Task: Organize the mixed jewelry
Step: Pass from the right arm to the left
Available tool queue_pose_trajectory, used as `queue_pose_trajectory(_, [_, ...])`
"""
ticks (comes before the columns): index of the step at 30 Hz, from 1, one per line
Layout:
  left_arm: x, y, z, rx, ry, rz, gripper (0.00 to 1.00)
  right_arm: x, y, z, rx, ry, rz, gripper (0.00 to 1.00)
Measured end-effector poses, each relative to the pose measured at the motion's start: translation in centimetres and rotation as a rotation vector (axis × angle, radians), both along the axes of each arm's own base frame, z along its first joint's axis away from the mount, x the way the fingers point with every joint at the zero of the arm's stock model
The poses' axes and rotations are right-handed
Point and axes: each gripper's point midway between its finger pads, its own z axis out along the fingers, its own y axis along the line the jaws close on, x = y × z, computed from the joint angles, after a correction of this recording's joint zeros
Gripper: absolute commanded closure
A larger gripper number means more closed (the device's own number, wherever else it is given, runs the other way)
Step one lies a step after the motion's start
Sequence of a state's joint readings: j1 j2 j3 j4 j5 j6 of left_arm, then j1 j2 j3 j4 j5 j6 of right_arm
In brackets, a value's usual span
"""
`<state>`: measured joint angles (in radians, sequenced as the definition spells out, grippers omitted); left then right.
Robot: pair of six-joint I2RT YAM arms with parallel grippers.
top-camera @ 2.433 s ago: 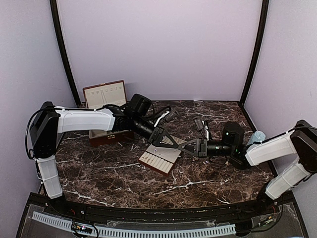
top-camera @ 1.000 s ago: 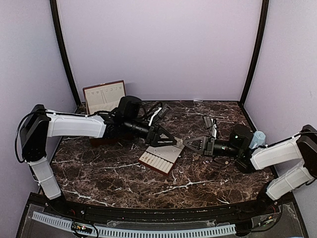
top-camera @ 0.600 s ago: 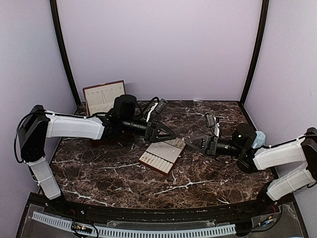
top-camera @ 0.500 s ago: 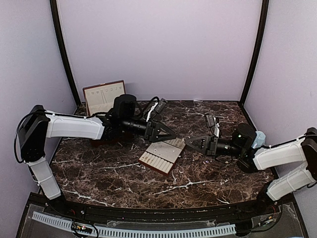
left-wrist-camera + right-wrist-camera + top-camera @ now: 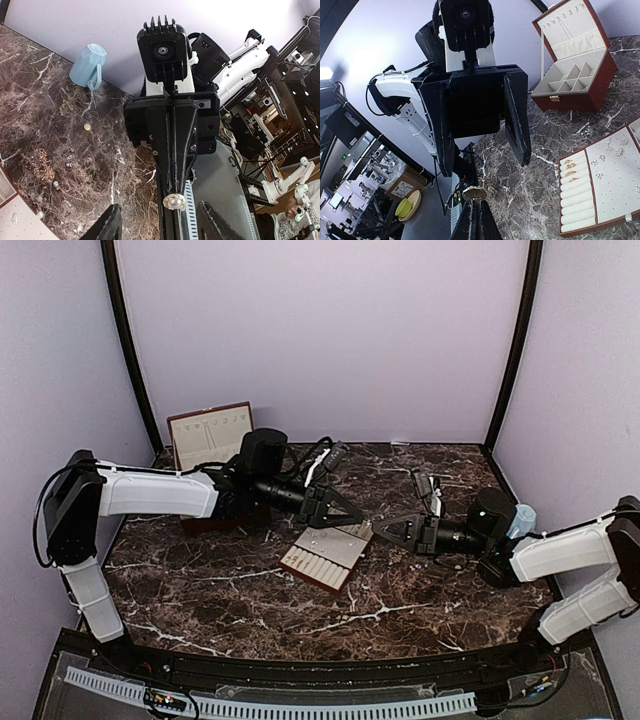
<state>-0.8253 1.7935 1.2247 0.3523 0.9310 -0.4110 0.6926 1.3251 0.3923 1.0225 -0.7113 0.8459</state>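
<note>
Progress: partial | tray (image 5: 615, 202) holds a few rings (image 5: 570, 167), studs (image 5: 615, 149) | chains (image 5: 39, 165) lie loose beside tray | right gripper (image 5: 475, 201) clamped on one piece (image 5: 474, 192) by tray | left gripper (image 5: 486, 165) half-spread, empty

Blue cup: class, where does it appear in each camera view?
Top external: blue cup at the far right, behind the right arm.
Left wrist: cup upper left.
Right wrist: not in it.
Shared landmark: cream slotted tray, in all three.
</note>
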Motion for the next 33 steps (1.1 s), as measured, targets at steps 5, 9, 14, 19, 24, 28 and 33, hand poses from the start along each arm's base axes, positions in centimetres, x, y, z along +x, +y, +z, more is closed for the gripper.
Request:
queue_pose_trajectory(5, [-0.3, -0.3, -0.9, 0.024, 0.013, -0.014, 0.50, 0.1, 0.1, -0.2, -0.005, 0.005, 0.000, 1.00])
queue_pose_trajectory(9, [-0.7, -0.6, -0.9, 0.026, 0.013, -0.031, 0.50, 0.2, 0.2, -0.6, -0.011, 0.014, 0.000, 1.00])
queue_pose_trajectory(14, [-1.3, -0.7, -1.1, 0.030, 0.018, -0.052, 0.50, 0.3, 0.3, -1.0, -0.019, 0.024, 0.000, 1.00])
queue_pose_trajectory(19, [-1.5, -1.0, -1.3, 0.038, 0.019, -0.060, 0.55, 0.3, 0.3, -1.0, -0.020, 0.025, -0.001, 1.00])
queue_pose_trajectory(24, [-1.5, -1.1, -1.3, 0.036, 0.013, -0.062, 0.62, 0.3, 0.3, -1.1, -0.021, 0.026, 0.000, 1.00])
queue_pose_trajectory(28, [-1.5, -1.2, -1.3, 0.037, 0.012, -0.065, 0.67, 0.4, 0.3, -1.2, -0.023, 0.029, 0.000, 1.00])
queue_pose_trajectory(33, [-1.6, -1.4, -1.2, 0.035, 0.009, -0.068, 0.74, 0.4, 0.3, -1.2, -0.023, 0.029, 0.000, 1.00])
